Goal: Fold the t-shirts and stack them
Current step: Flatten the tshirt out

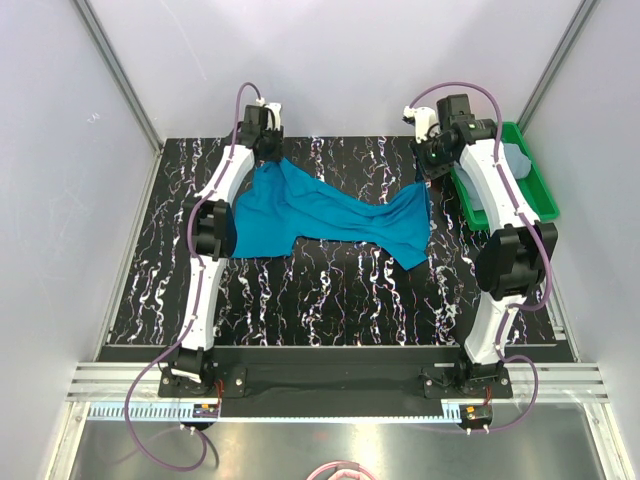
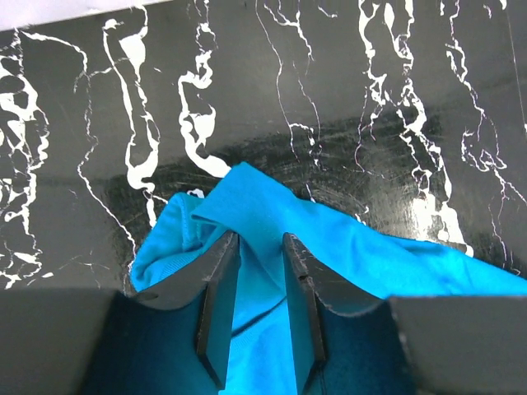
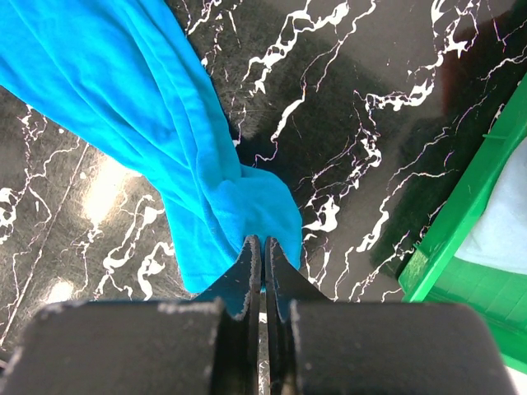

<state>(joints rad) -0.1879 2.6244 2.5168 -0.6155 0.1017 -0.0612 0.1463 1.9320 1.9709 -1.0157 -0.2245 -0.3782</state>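
A teal-blue t-shirt (image 1: 320, 215) is stretched across the far half of the black marbled table between my two grippers. My left gripper (image 1: 270, 155) is at its far left corner. In the left wrist view the gripper (image 2: 261, 237) has a bunch of the shirt (image 2: 272, 197) between its jaws. My right gripper (image 1: 428, 178) is at the shirt's far right end. In the right wrist view it (image 3: 263, 240) is shut tight on the shirt's edge (image 3: 140, 99). A grey-blue t-shirt (image 1: 518, 157) lies in the green tray. The orange-red shirt is out of view.
The green plastic tray (image 1: 541, 190) stands at the far right of the table, close behind my right arm; its rim shows in the right wrist view (image 3: 478, 206). White walls enclose the table at the back and both sides.
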